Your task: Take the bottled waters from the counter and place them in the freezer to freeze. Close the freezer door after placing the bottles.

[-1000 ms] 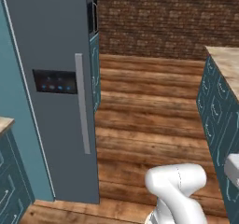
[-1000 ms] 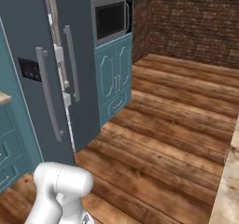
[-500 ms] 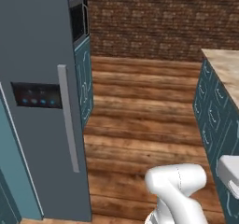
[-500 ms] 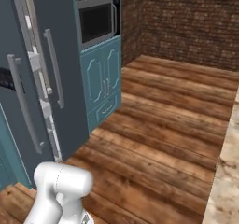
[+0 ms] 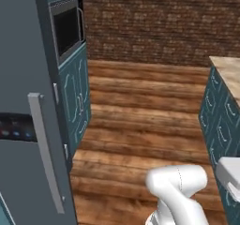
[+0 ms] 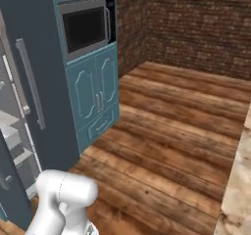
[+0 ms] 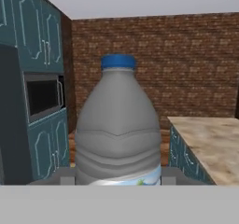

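Brick-walled kitchen — gripper [image 7: 117, 181] apparently clamps grey-blue bottle [image 7: 118, 129].

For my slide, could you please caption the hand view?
Gripper shut on a grey-blue water bottle with a blue cap, facing a brick wall.

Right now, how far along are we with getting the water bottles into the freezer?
In hand: the pincer is shut on the grey-blue bottle with the dark blue cap, held upright. The freezer stands close on the left, its interior shelves showing, so its door looks open. Left: place this bottle inside, then shut the door. Where the red-capped bottle is can't be told from here.
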Tool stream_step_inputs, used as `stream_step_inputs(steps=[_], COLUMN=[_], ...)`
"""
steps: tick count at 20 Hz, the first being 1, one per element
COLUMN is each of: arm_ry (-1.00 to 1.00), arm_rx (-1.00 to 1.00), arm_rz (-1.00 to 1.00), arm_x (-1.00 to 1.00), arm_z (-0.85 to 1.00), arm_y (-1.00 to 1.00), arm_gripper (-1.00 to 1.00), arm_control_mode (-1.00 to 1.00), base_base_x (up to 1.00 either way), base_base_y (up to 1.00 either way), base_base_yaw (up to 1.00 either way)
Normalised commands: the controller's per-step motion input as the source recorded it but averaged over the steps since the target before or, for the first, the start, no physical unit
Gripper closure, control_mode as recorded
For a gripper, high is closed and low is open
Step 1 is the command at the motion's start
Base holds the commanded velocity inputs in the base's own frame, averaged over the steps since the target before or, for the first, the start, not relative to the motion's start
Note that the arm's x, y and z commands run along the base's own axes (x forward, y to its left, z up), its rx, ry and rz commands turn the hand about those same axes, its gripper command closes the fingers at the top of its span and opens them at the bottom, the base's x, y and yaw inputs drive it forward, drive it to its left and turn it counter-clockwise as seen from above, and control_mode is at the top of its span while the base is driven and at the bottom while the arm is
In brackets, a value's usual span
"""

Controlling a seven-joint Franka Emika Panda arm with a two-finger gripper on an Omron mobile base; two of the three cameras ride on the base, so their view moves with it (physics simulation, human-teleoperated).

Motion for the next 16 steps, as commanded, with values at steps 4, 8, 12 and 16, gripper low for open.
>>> stream_step_inputs(steps=[4,8,12,16], arm_ry=[0.00,0.00,0.00,0.00], arm_rx=[0.00,0.00,0.00,0.00], arm_rz=[0.00,0.00,0.00,0.00], arm_x=[0.00,0.00,0.00,0.00], arm_z=[0.00,0.00,0.00,0.00], arm_y=[0.00,0.00,0.00,0.00], arm_gripper=[1.00,1.00,1.00,1.00], arm_control_mode=[1.00,1.00,1.00,1.00], base_base_x=[0.80,0.83,0.83,0.65], base_base_y=[-0.47,-0.44,-0.49,-0.48], base_base_yaw=[0.28,0.42,0.57,0.72])
